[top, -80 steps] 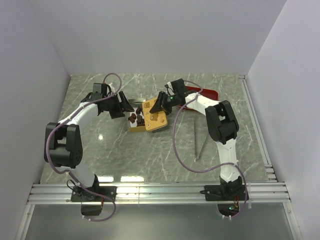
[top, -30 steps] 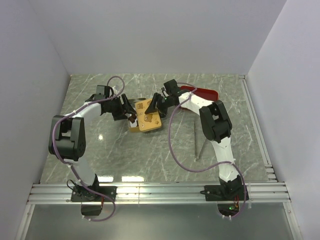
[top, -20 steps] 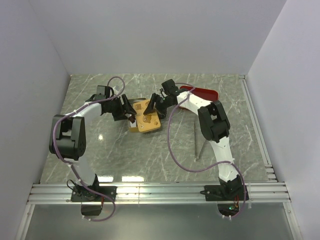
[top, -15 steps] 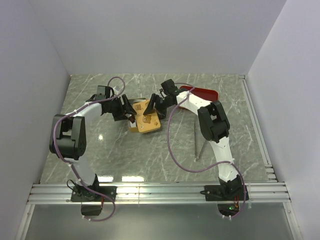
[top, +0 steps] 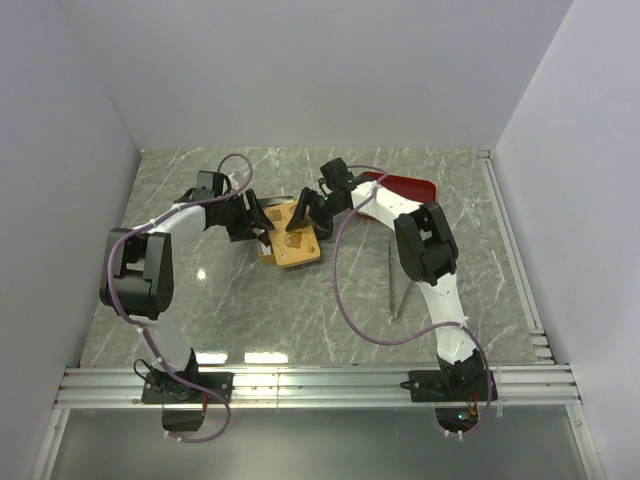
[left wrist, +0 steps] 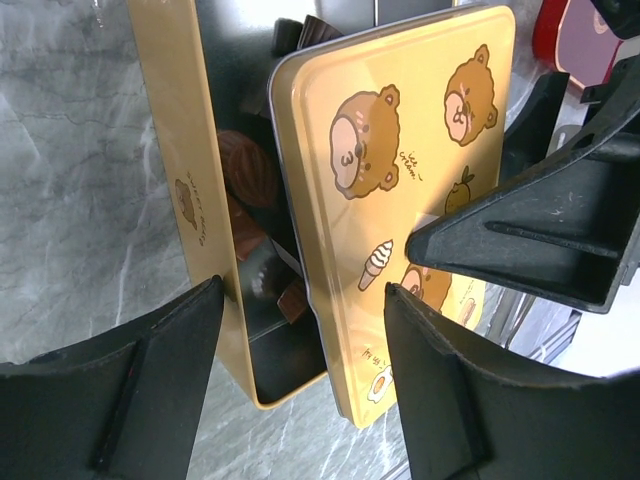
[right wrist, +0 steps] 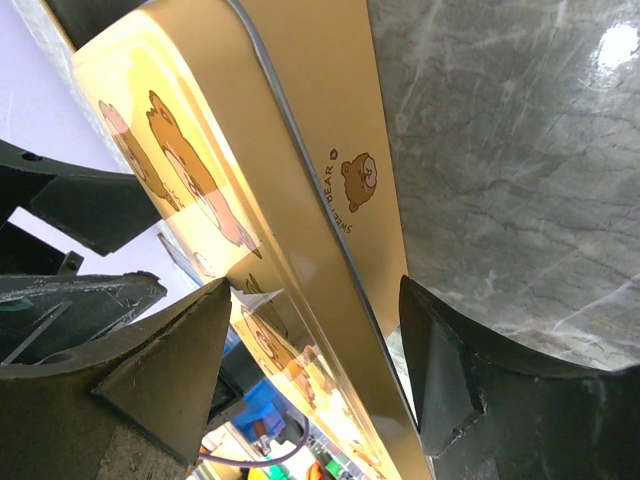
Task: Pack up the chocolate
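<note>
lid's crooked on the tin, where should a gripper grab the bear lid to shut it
Probably the long edge of the bear lid farthest from the exposed chocolate, from that side: it sits shifted that way on the gold tin, and only its thin rim is pinchable.

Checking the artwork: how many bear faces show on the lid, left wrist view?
3 on the lid: one at its middle, one by the top corner, one lower, partly covered. Others may be hidden.

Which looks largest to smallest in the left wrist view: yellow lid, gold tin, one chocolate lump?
1. yellow lid and gold tin: similar; the lid hides much of the tin, so unranked.
2. chocolate lump: clearly smallest.
</note>
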Controlling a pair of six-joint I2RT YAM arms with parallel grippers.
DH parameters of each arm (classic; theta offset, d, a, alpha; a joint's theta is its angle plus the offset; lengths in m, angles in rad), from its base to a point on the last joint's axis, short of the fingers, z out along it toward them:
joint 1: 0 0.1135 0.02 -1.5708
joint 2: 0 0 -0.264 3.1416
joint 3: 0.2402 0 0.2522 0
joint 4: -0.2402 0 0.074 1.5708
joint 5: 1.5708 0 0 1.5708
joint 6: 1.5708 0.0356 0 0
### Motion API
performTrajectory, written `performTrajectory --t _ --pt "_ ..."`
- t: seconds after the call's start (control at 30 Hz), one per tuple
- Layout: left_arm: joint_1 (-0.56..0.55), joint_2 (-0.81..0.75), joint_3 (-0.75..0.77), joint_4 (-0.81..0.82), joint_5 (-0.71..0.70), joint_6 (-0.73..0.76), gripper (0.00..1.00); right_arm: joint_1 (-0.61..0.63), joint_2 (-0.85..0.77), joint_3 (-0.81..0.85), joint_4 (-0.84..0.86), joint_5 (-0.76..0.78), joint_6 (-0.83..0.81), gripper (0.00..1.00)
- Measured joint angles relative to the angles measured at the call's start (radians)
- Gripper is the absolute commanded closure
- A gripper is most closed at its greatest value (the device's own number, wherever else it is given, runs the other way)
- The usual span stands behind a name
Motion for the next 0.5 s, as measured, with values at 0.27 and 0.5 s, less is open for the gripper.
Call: performTrajectory --t 0.27,0.5 --pt "-0.005 0.007 0.008 -0.011 -0.017 0.0 0.32 0.0 0.0 0.004 -0.005 0.002 -0.002 0.26" --pt "-0.008 0.008 0.008 -0.008 -0.01 -0.002 0.33 0.013 0.001 0.029 -0.038 0.015 -0.003 0.26"
